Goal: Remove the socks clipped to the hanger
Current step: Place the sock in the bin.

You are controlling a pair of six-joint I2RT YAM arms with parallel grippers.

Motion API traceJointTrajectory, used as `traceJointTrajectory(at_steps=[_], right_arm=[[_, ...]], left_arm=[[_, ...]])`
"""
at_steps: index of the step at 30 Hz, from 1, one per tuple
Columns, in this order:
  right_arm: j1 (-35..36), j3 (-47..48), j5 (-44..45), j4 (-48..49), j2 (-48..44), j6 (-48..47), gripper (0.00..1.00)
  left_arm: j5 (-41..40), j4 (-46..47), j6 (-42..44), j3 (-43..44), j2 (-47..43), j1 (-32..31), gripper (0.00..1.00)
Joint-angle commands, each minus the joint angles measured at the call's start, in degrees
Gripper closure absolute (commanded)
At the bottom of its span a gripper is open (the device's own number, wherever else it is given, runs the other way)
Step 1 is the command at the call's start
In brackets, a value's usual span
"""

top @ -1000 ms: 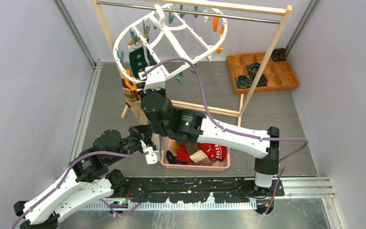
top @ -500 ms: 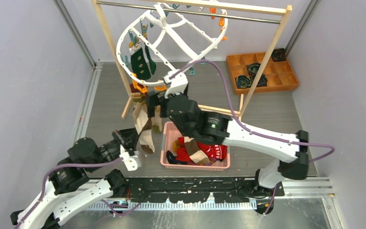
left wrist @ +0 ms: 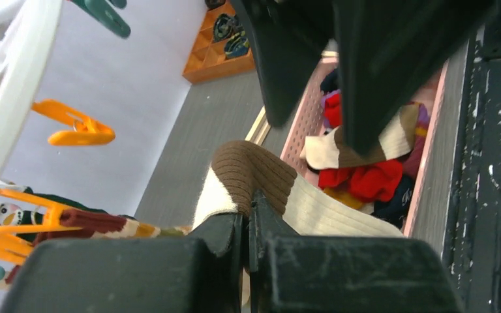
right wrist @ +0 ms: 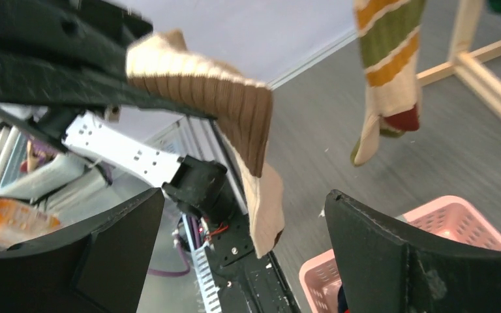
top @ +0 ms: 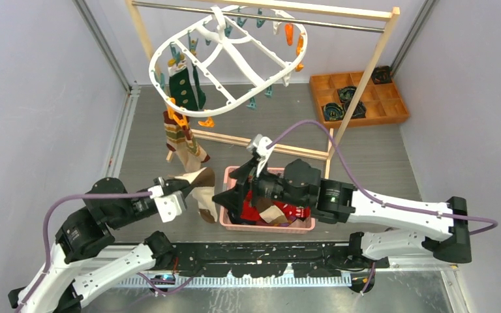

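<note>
Between my left fingers, which are pressed together, sits the brown cuff of a brown-and-cream sock. Its cream foot droops below them, free of the hanger. Just right of those fingers stands the pink basket, holding a heap of socks in red, beige and dark colours.

My right fingers are spread wide with nothing between them. They hover over the basket's left end and point toward the left fingers, close to the held sock but apart from it.

Beyond both pairs of fingers and higher up, the white oval hanger hangs tilted from the metal rail of the wooden rack. Four socks are clipped on its left side, up and ahead of my left fingers: two dark green socks and, lower, two striped socks in maroon, cream and green. Far beyond the right fingers, on the desk's right side, I see an orange compartment tray.
</note>
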Motion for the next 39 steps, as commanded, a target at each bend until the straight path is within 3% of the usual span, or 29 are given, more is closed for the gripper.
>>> traceJointTrajectory(at_steps=[1,7,10,11,14,15,16,19,27,34,39], right_arm=[[0.2,-1.3,-8.2,8.3,2.6,-1.2,0.01],[0.3,2.6,-7.4,12.0,7.3,-4.6,0.09],[0.1,5.0,-7.5,11.8,8.8,-3.9,0.30],[0.2,5.2,-7.6,11.5,8.8,-3.4,0.42],[0.2,4.4,-5.9,9.4,7.1,-1.0,0.87],[0.1,3.7,-4.5,8.1,6.2,-0.1,0.97],[0.1,2.7,-2.8,6.7,5.3,0.7,0.99],[-0.1,-0.3,0.3,2.2,2.1,2.7,0.99],[-2.7,-10.2,8.0,-7.1,-3.6,6.9,0.99],[-16.2,-16.7,1.3,-4.0,3.1,10.2,0.99],[-18.0,-16.0,6.1,-9.2,9.9,11.4,0.99]], left_arm=[[4.0,-0.1,-7.8,5.8,2.8,0.9,1.00],[8.9,-2.8,-11.3,8.6,4.9,2.7,1.00],[9.5,-3.9,-11.6,9.1,5.4,2.9,0.98],[8.9,-4.3,-11.5,9.3,5.5,2.9,0.88],[3.7,-6.4,-10.9,9.1,6.3,2.9,0.32],[0.9,-7.8,-10.0,9.3,7.3,2.9,0.08],[-3.1,-8.7,-9.8,9.4,8.4,2.8,0.01],[-10.6,-7.5,-10.3,9.0,9.4,2.9,0.00],[-15.2,-9.6,-11.2,6.6,7.2,3.0,0.00],[-16.5,-12.7,-6.2,3.4,4.6,3.1,0.00],[-20.7,-11.5,-3.7,3.2,5.7,3.1,0.00]])
